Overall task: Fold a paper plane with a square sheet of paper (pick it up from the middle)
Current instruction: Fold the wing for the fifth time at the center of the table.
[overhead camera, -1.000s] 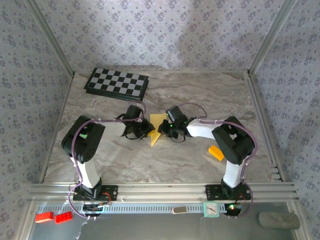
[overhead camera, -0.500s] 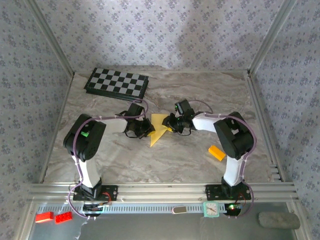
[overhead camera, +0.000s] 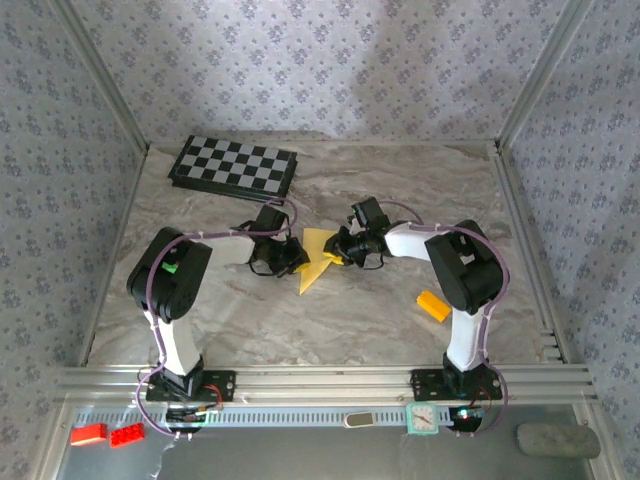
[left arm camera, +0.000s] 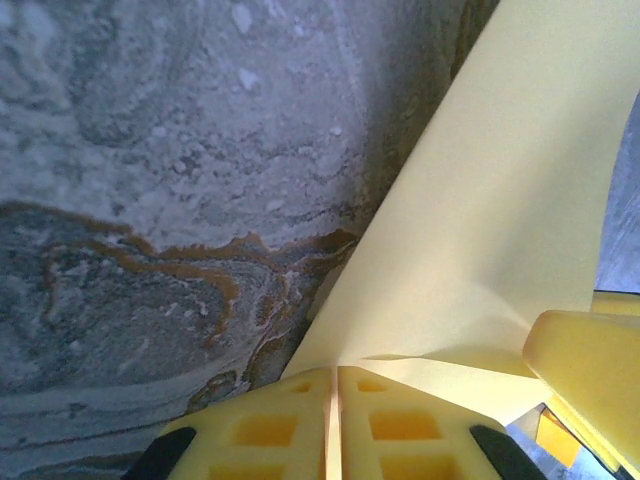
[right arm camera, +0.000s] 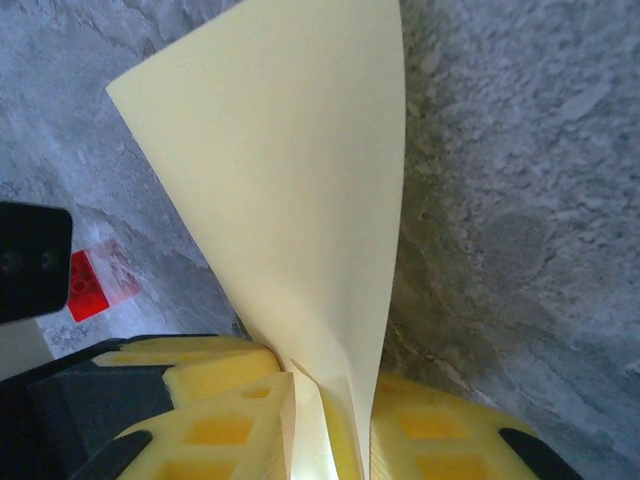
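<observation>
The square sheet of paper (overhead camera: 318,262) is a creased, pointed yellow shape at mid-table, its tip pointing toward the near edge. My left gripper (overhead camera: 297,256) is at its left edge. In the left wrist view that gripper (left arm camera: 334,372) is shut, with the sheet (left arm camera: 500,200) rising from between its pads. My right gripper (overhead camera: 341,251) is at the paper's right side. In the right wrist view the folded sheet (right arm camera: 300,150) runs up from between that gripper's (right arm camera: 330,385) pads, which are still closing on it. The two grippers sit close together.
A checkerboard (overhead camera: 234,167) lies at the far left of the marble table. A small orange-yellow block (overhead camera: 433,305) rests near the right arm's base. Red bricks (overhead camera: 105,434) and a small clock (overhead camera: 422,418) sit below the front rail.
My right gripper left the paper's near-right edge, moved right and farther back, and is now closing on the paper's right side. The left gripper barely moved.
</observation>
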